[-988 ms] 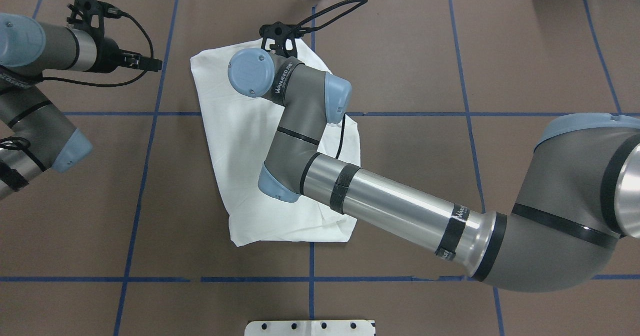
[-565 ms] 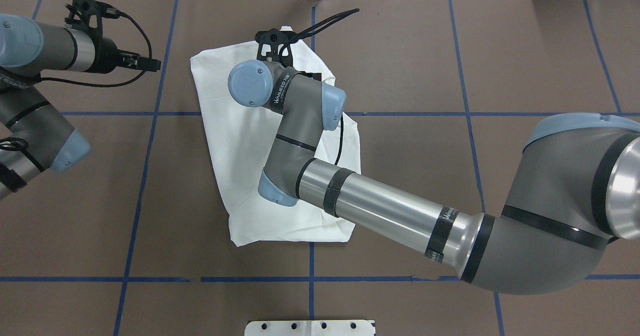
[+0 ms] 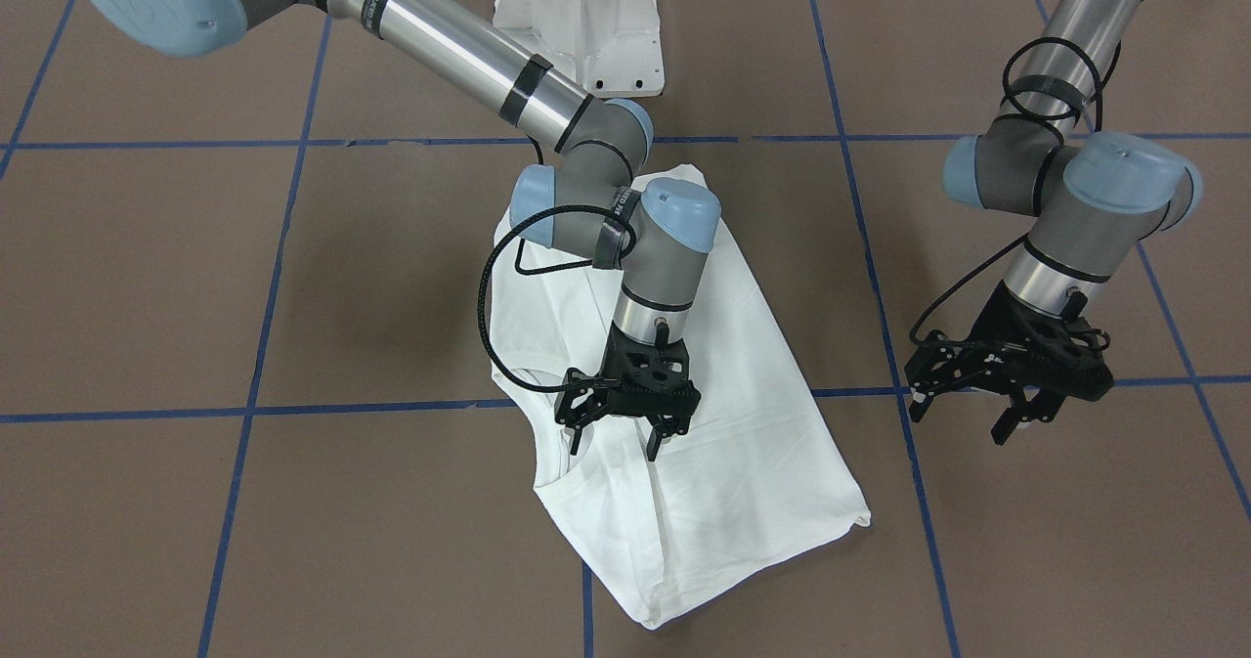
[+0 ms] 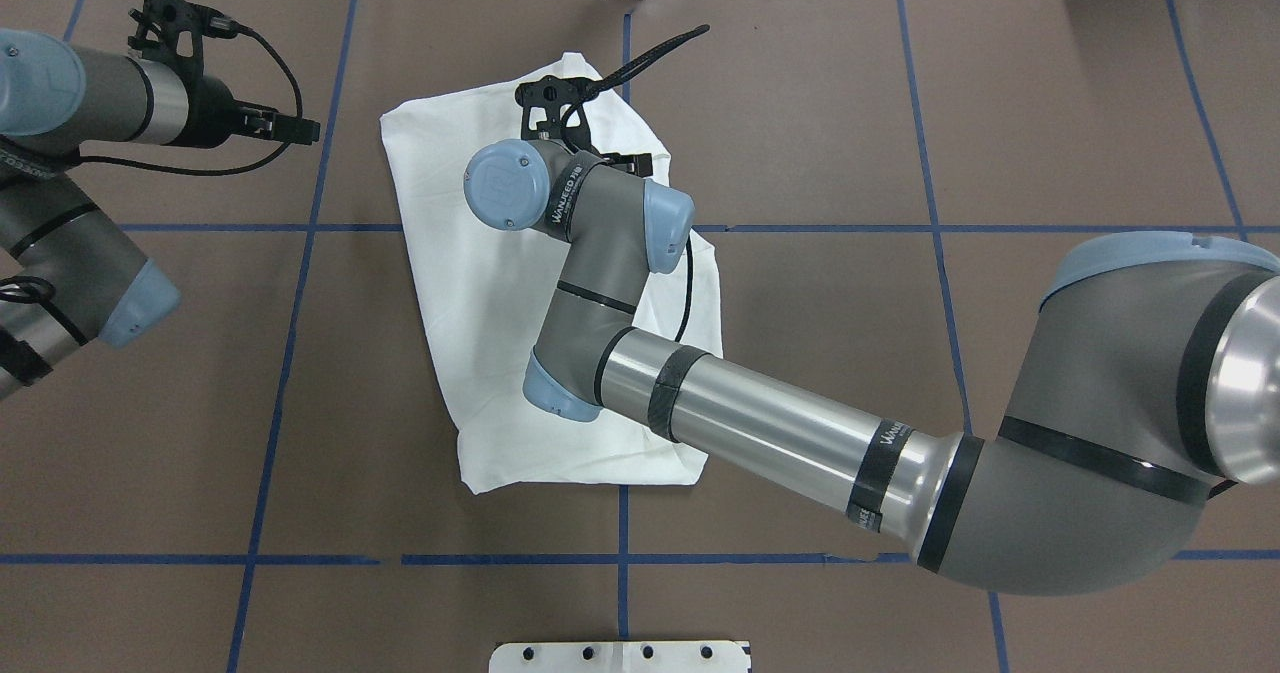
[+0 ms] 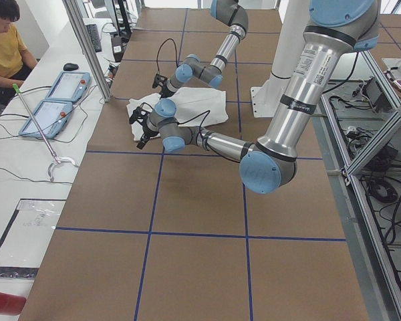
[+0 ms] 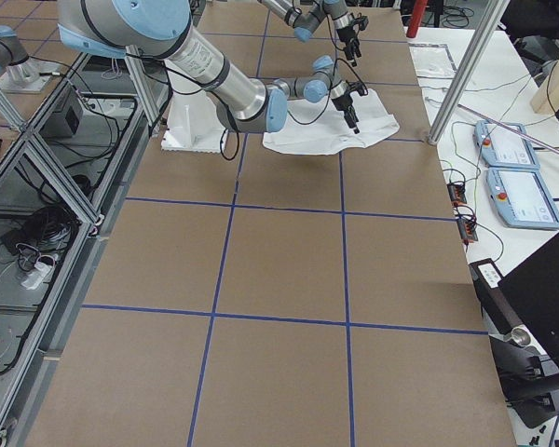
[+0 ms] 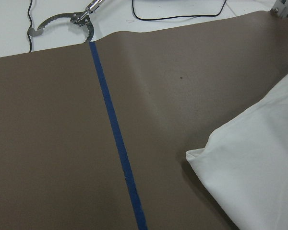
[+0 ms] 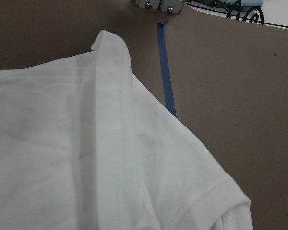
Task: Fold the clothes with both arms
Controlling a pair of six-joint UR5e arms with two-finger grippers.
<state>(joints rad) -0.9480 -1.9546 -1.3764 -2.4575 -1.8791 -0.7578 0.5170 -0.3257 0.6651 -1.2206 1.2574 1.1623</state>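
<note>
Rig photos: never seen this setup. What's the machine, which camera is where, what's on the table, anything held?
A left arm and a right arm stand at a brown table, each with a two-finger gripper. One camera looks down from behind the robot, one faces it, two sit at the table's ends, one rides on each wrist. A white shirt, partly folded, lies on the table. The right gripper hangs open over it; the left gripper hangs open beside it, over bare table. Neither holds anything.

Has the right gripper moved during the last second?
Yes. The right gripper has come down toward the white shirt: in the overhead view it has hardly shifted across the table.
</note>
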